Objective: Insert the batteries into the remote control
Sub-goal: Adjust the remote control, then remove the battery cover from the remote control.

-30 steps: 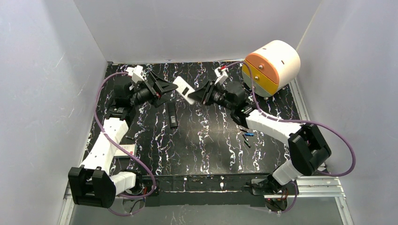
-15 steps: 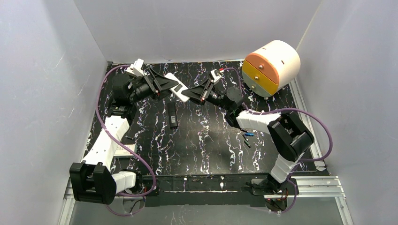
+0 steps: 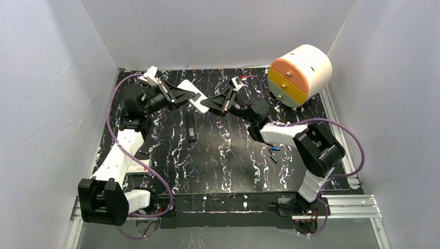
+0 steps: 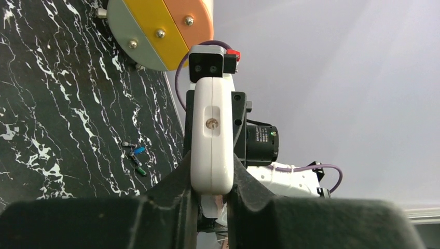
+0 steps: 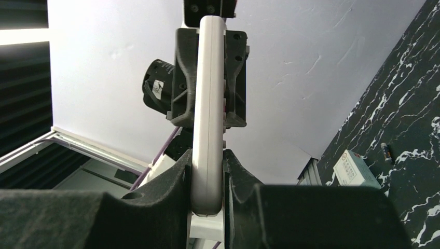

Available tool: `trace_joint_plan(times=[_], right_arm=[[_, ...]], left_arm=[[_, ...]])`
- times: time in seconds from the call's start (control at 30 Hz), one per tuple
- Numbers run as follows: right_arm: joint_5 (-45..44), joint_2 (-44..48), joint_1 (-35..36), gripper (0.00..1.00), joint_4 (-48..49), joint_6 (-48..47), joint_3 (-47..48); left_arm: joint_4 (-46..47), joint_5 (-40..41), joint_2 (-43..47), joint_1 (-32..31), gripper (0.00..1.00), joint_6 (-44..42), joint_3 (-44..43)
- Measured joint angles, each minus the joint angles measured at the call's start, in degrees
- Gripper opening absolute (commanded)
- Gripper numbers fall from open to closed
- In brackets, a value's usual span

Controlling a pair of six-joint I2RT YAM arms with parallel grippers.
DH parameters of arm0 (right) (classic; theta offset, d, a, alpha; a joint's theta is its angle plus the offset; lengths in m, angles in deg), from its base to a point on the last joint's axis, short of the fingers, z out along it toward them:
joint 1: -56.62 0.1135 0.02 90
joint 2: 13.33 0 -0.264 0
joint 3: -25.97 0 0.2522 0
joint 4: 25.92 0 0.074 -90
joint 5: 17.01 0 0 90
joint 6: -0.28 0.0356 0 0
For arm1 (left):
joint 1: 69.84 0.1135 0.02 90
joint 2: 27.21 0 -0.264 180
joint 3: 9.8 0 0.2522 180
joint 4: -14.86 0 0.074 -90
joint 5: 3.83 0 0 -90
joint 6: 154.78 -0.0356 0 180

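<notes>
**Holding the remote between both arms, batteries on the table**

Looking down from the top camera, I see the white remote control (image 3: 196,97) lifted off the black marbled table (image 3: 228,166), up near the far side, bridging the two arms. The left gripper (image 4: 211,179) has its fingers closed down to a narrow gap, and its wrist view shows both black pads pressed against the sides of the remote's near end. The right gripper (image 5: 207,174) is pinched to a similar narrow width on the other end, with the remote standing on edge between its pads. From either wrist camera I can see the other gripper clamped on the far end of the same remote.

The batteries (image 3: 273,152) lie loose on the table in a small cluster, close beside the right arm's forearm and well apart from the remote. I can make out blue, green and dark cells there, but not how many. A slim black bar (image 3: 191,127) lies flat on the table just below the held remote. A round cabinet (image 3: 301,67) with orange and yellow fronts sits at the far right corner.
</notes>
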Motion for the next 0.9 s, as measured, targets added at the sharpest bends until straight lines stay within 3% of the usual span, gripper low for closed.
trace_joint_plan(times=[0.1, 0.2, 0.4, 0.5, 0.57, 0.9], right_arm=[[0.0, -0.2, 0.0, 0.56, 0.5, 0.7, 0.0], [-1.0, -0.2, 0.0, 0.61, 0.9, 0.3, -0.3], [-3.7, 0.5, 0.1, 0.48, -1.3, -2.3, -1.2], [-4.9, 2.0, 0.2, 0.27, -1.8, -3.3, -2.0], [-5.4, 3.0, 0.2, 0.18, -1.7, -3.7, -2.6], [-6.4, 2.6, 0.3, 0.14, 5.9, -2.7, -6.8]], left_arm=[[1.1, -0.1, 0.0, 0.0, 0.00, 0.4, 0.1], [1.9, 0.0, 0.0, 0.0, 0.00, 0.7, 0.1], [2.3, 1.4, 0.0, 0.0, 0.00, 1.8, 0.1], [2.3, 2.2, 0.1, -0.2, 0.00, 2.2, 0.2], [2.0, 2.7, 0.1, -0.3, 0.00, 2.3, 0.3], [1.8, 2.8, 0.0, -1.6, 0.00, 3.5, 0.8]])
